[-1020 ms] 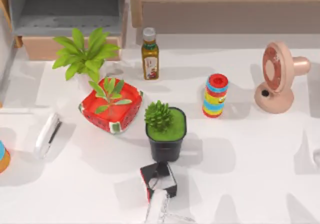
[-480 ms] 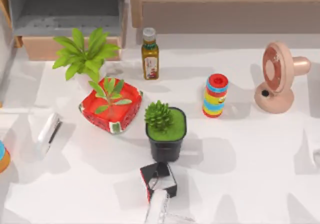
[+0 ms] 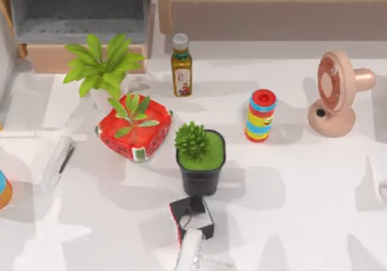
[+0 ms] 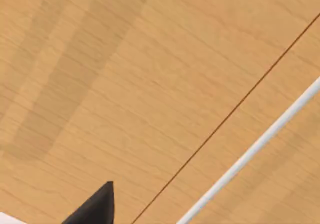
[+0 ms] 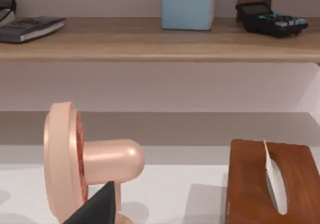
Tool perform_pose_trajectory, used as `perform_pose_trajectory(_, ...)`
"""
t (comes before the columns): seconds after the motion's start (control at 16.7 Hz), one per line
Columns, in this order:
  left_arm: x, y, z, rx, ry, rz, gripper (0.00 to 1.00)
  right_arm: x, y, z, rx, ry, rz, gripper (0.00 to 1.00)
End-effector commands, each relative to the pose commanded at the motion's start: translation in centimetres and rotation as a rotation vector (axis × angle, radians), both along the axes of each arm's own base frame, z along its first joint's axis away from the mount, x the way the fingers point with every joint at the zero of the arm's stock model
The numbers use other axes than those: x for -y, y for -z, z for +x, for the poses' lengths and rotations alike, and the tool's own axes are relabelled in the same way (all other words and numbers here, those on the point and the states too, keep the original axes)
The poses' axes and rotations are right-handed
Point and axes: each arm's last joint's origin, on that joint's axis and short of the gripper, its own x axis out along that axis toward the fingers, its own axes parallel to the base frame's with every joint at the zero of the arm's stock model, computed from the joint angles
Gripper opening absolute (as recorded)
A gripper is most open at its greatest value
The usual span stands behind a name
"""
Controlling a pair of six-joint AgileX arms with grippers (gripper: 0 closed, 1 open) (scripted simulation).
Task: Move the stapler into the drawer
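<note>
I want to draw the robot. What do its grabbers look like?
They're black. The left gripper appears in its wrist view as a plain, pointed black wedge. The right gripper appears as the same matte black wedge. I can't see any cables, stripes or markings on either.

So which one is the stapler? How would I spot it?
Find the red square planter on the table's left half. Further left, near the edge, lies the stapler, a slim white bar with a dark strip. Nothing else nearby is white and long.
</note>
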Motion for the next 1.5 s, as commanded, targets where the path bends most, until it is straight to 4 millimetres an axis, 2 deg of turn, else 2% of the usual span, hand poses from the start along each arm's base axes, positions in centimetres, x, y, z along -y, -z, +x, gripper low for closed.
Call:
perform_pose_trajectory(0.18,3.8,0.1,1.5,-0.244,0.003,-0.234,1.00,0.0,0.0,0.0,0.000,0.000,0.000,1.00)
perform_pose_trajectory(0.3,6.5,0.9,1.9,-0.445,-0.021,-0.366,1.00,0.0,0.0,0.0,0.000,0.000,0.000,1.00)
perform_pose_trajectory(0.54,11.7,3.3,1.2,-0.875,-0.138,-0.536,1.00,0.0,0.0,0.0,0.000,0.000,0.000,1.00)
perform_pose_trajectory(0.78,15.7,6.0,-0.3,-1.230,-0.320,-0.580,1.00,0.0,0.0,0.0,0.000,0.000,0.000,1.00)
perform_pose_trajectory(0.96,17.4,7.7,-1.0,-1.394,-0.449,-0.570,1.00,0.0,0.0,0.0,0.000,0.000,0.000,1.00)
perform_pose_trajectory(1.08,17.9,8.3,-1.2,-1.443,-0.496,-0.562,1.00,0.0,0.0,0.0,0.000,0.000,0.000,1.00)
perform_pose_trajectory(1.5,17.9,8.5,-1.3,-1.452,-0.506,-0.564,1.00,0.0,0.0,0.0,0.000,0.000,0.000,1.00)
